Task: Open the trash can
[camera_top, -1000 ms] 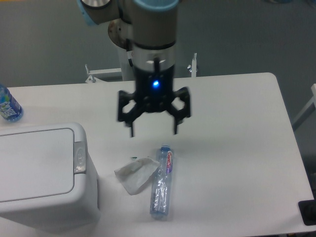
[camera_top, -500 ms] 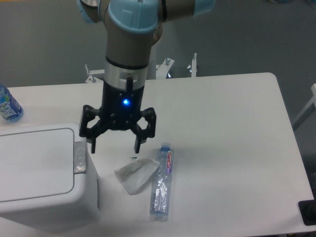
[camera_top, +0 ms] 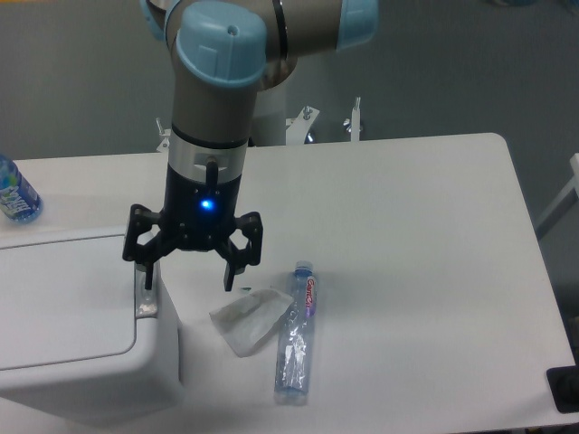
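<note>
The trash can (camera_top: 72, 316) is a big white bin at the lower left with its flat lid down. Its small grey push-button (camera_top: 145, 301) sits on the right rim. My gripper (camera_top: 188, 282) hangs open above the bin's right edge. Its left fingertip (camera_top: 147, 280) is just over the button and its right fingertip (camera_top: 229, 282) is over the table beside the bin. Nothing is between the fingers. Whether the left fingertip touches the button I cannot tell.
A crumpled white tissue (camera_top: 250, 318) and a lying clear plastic bottle (camera_top: 297, 333) rest on the white table (camera_top: 416, 235) right of the bin. A blue-capped bottle (camera_top: 13, 192) stands at the far left edge. A dark object (camera_top: 564, 389) sits at the lower right corner.
My gripper has travelled left and slightly down, from above the tissue and bottle to over the bin's right rim. It stayed open. The lid has not moved.
</note>
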Robot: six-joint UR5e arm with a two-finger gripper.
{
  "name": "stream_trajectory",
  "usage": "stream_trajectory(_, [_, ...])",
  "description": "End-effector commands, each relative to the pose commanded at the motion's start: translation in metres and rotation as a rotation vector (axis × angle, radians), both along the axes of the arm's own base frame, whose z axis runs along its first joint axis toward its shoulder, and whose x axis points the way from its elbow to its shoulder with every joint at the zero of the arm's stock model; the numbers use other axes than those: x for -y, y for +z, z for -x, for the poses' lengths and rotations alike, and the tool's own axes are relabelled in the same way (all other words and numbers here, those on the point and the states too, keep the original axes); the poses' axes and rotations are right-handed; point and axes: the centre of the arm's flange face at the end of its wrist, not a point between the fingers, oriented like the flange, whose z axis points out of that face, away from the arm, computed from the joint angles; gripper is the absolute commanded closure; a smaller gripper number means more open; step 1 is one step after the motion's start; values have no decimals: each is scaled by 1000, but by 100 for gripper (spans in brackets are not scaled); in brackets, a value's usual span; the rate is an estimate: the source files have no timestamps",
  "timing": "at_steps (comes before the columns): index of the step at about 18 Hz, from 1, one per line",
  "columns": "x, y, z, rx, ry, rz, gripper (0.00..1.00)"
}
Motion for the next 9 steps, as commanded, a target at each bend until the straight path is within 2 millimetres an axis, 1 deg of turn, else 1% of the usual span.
stream_trajectory(7, [-1,-3,0,0,-2,5,0])
stream_trajectory(9, [-3,-8,1,3,-3,10,0])
